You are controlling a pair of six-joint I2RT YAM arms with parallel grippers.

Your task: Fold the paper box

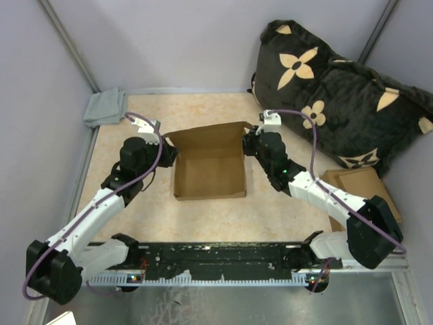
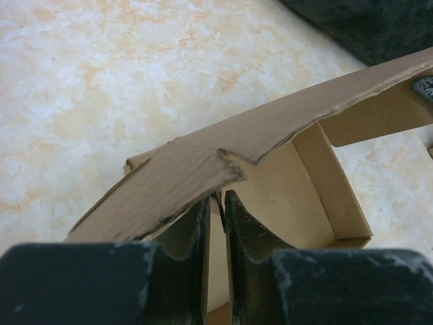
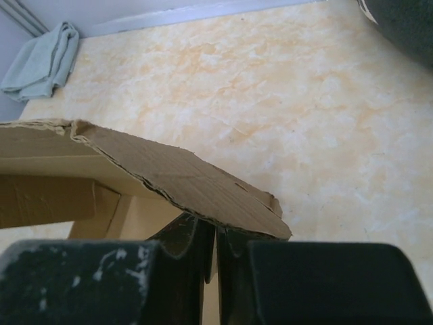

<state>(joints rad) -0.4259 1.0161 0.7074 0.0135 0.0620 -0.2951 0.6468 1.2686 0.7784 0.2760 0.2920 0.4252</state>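
Note:
The paper box point(image 1: 208, 167) is a shallow brown cardboard tray in the middle of the table, its side walls up and its lid flap point(image 1: 206, 133) raised at the far side. My left gripper point(image 1: 168, 153) is at the left end of the raised lid, shut at its side flap; the left wrist view shows the thin card pinched between the fingers point(image 2: 218, 206) under the lid flap point(image 2: 270, 128). My right gripper point(image 1: 249, 147) is at the right end of the raised lid, shut at its side flap; the right wrist view shows card between the fingers point(image 3: 216, 237) beneath the flap point(image 3: 176, 179).
A dark cushion with tan flower shapes point(image 1: 338, 95) lies at the far right. A grey cloth point(image 1: 105, 107) is at the far left corner. Flat brown cardboard sheets point(image 1: 358, 184) lie to the right of the right arm.

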